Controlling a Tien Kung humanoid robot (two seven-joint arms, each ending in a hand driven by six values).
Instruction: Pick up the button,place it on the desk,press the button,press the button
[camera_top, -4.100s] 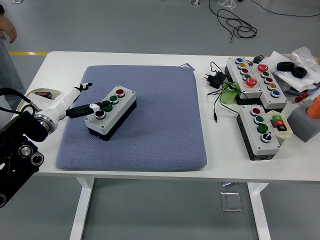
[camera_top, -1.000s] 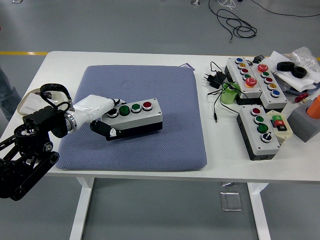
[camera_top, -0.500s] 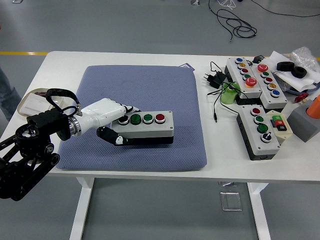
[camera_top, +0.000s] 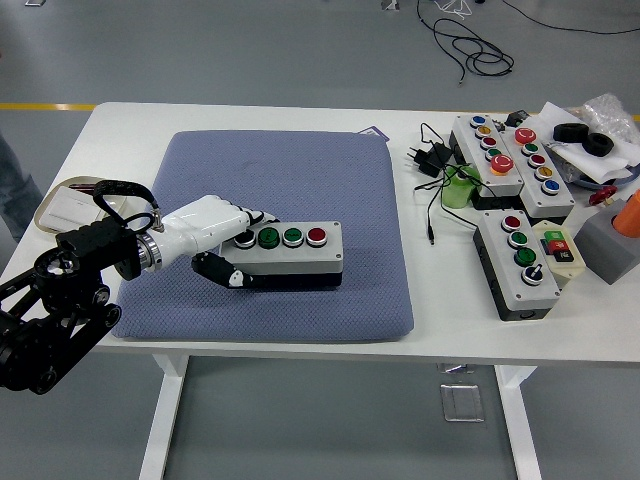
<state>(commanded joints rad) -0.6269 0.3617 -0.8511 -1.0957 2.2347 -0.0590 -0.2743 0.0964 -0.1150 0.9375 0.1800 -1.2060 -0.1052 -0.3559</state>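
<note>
A grey button box (camera_top: 290, 252) with one black, two green and one red button lies lengthwise on the blue-grey pad (camera_top: 300, 180), near the pad's front edge. My left hand (camera_top: 232, 254) is shut on the box's left end, white fingers over the top by the black button, black thumb against the front side. The left arm (camera_top: 70, 300) comes in from the lower left. The right arm is out of view.
Three other button boxes (camera_top: 520, 260) (camera_top: 485, 155) (camera_top: 535, 160) lie at the right with a black charger and cable (camera_top: 430, 160). A grey block (camera_top: 605, 245), tape rolls (camera_top: 585, 138) and a bag are at the far right. A tray (camera_top: 70, 200) sits left.
The left hand grasped the box, turned it from slanted to lengthwise and carried it right and toward the pad's front edge. In the last half second it shifted slightly left.
</note>
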